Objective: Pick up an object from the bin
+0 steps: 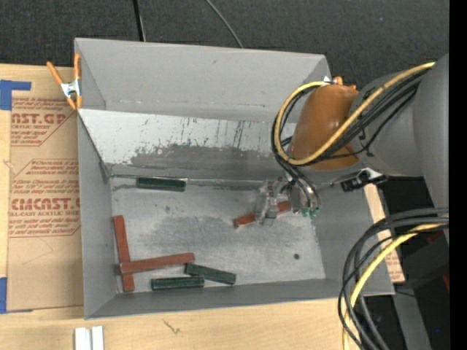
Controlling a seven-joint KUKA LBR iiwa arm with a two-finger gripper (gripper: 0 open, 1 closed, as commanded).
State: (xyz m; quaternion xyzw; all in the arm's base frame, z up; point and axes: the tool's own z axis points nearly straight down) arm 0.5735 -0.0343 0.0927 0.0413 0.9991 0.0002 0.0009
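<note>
Gripper closed on a short red-brown stick at the right of the grey bin.
The arm, with its orange cover, comes in from the right of the frame. Two long red-brown bars lie in an L at the lower left of the floor, with two dark green sticks just beside them and a third dark green stick by the back wall at upper left. The gripper has its jaws shut on the short red-brown stick, whose ends poke out on either side, right of the floor's centre.
</note>
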